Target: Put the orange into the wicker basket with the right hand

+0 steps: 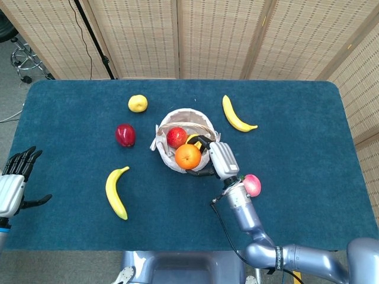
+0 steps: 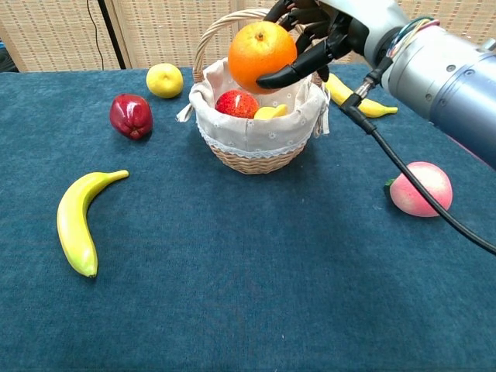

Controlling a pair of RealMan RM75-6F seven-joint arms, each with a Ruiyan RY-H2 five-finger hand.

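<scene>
The step in hand is the placing: the right hand (image 2: 306, 35) grips the orange (image 2: 262, 56) and holds it in the air over the basket (image 2: 256, 136), above the open mouth and level with the handle in the chest view. From the head view the orange (image 1: 188, 156) sits over the near part of the basket (image 1: 167, 161), just this side of the red fruit (image 1: 176, 137) and the yellow fruit (image 1: 193, 138) already lying inside. Judging from this, the carry is nearly done and what remains is the drop; the next move likely calls for lowering the orange a little into the lining, clear of the handle, and then spreading the fingers so it settles beside the two fruits rather than rolling off the rim. The right hand (image 1: 220, 160) reaches in from the basket's right side, its forearm running back toward the robot and passing just beside the peach (image 1: 252, 184); dark fingers (image 2: 291, 71) curl under and behind the orange, cupping it from the right. The left hand (image 1: 15, 180) hovers well to the left of the basket at the table's edge, holding nothing, its fingers spread apart.
</scene>
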